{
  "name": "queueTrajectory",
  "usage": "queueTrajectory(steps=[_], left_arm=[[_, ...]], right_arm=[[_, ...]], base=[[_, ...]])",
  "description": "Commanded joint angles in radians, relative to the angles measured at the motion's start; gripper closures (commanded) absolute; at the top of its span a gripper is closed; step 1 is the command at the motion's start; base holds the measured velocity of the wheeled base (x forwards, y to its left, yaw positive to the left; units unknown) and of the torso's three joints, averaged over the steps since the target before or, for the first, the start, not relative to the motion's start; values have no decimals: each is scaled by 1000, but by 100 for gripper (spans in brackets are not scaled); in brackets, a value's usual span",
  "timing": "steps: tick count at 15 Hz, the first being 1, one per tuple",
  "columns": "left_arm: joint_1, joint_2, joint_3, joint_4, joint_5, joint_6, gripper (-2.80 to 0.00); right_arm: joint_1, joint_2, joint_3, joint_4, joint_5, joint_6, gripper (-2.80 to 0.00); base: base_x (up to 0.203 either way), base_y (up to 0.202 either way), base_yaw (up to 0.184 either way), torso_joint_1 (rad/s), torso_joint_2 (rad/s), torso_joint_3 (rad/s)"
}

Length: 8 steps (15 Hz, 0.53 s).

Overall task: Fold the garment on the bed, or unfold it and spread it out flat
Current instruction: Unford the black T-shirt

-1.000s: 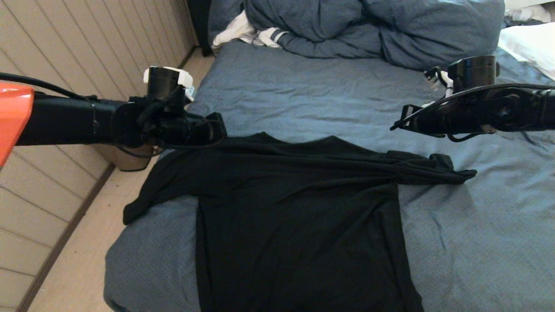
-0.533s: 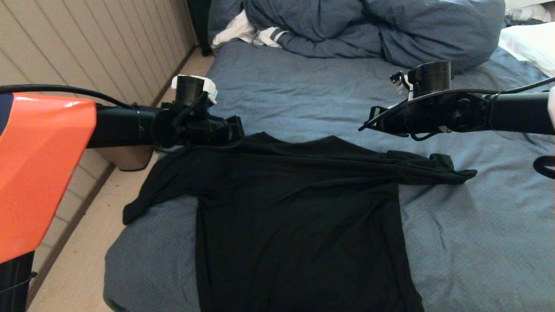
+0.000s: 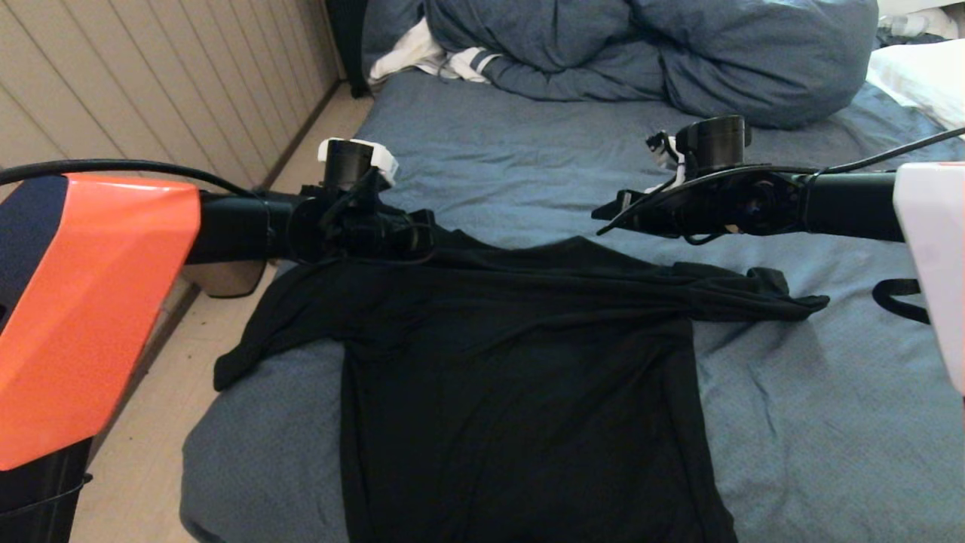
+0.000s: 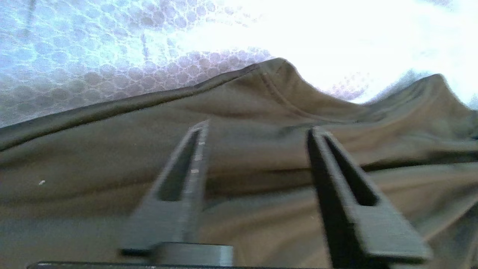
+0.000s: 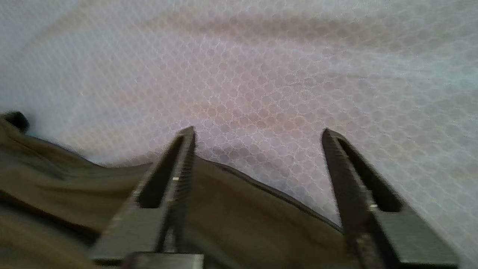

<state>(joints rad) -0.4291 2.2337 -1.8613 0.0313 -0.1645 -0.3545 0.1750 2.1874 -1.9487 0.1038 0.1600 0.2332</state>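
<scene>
Covering most of frame: the bed (image 3: pixel 528 151), wrinkled slate-blue sheet, running from 6 o'clock up to 12 o'clock in head view.
Duvet: bulky blue duvet (image 3: pixel 678 53) heaped at 12 to 1 o'clock on far end of bed.
Garment: the garment (image 3: pixel 513 392), black, plain side up, spread on sheet from centre down to 6 o'clock; body fairly flat, one sleeve trailing toward 8 o'clock at bed edge, other sleeve bunched and twisted toward 3 o'clock; collar edge at far side, facing 12 o'clock.
Left arm: reaching in from 9 o'clock, orange cover near camera.
Right arm: reaching in from 3 o'clock, white cover near camera.
Pillow: white pillow (image 3: pixel 923 83) at 2 o'clock, beside duvet.
White cloth: stripe-cuffed white cloth (image 3: pixel 433 59) at 11 o'clock, partly under duvet.
Left gripper: left gripper (image 4: pixel 257 130) over garment's far left shoulder; fingers (image 4: pixel 194 157) spread apart, nothing between them, black fabric right beneath.
Right gripper: right gripper (image 5: pixel 257 134) over garment's far edge right of collar; fingers (image 5: pixel 338 157) spread apart, holding nothing, tips over sheet just past fabric edge.
Floor: pale floor (image 3: pixel 151 452) at 8 o'clock beside bed.
</scene>
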Motion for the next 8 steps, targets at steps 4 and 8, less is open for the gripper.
queueTrajectory(steps=[4, 8], left_arm=[[0, 56, -6, -19, 3, 26, -280], [0, 60, -12, -21, 11, 26, -280]], right_arm=[[5, 41, -1, -10, 0, -22, -280], [13, 58, 9, -10, 1, -56, -280]], base=[[0, 0, 0, 0, 0, 0], [0, 0, 0, 0, 0, 0]])
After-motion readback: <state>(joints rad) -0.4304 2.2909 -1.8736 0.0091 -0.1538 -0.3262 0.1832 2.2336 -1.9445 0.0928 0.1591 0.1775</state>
